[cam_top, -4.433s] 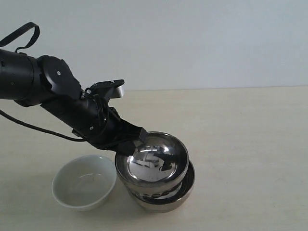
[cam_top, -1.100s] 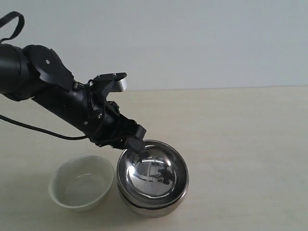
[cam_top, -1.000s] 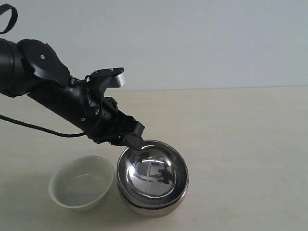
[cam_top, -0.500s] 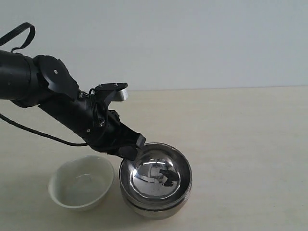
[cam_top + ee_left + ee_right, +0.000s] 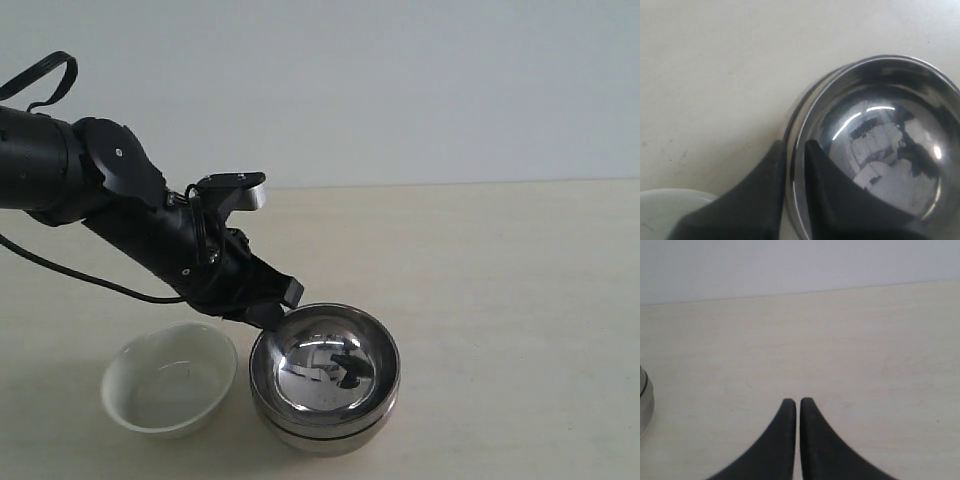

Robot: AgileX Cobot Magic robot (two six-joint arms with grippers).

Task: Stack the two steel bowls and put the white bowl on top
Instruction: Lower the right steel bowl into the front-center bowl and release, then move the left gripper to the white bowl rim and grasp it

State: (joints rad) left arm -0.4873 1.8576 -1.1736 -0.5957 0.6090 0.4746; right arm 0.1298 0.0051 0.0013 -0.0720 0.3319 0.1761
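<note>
On a cream bench (image 5: 500, 280), the left hand (image 5: 272, 312) meets the rim of two nested steel bowls, with the white bowl (image 5: 170, 378) just beside them.
From the outside camera, the top steel bowl (image 5: 325, 360) sits inside the bottom steel bowl (image 5: 320, 436) near the front edge, the white bowl upright to their left, and a black arm (image 5: 120, 210) with its cable slanting down over the gap between them against a plain pale wall (image 5: 400, 90). The left wrist camera adds what the arm hides there: one finger (image 5: 765, 200) lies outside the top bowl's rim and the other inside, parted around it. Only the right wrist camera shows the right hand (image 5: 797, 402), fingers pressed together on nothing above bare bench, a sliver of steel at the frame's edge.
</note>
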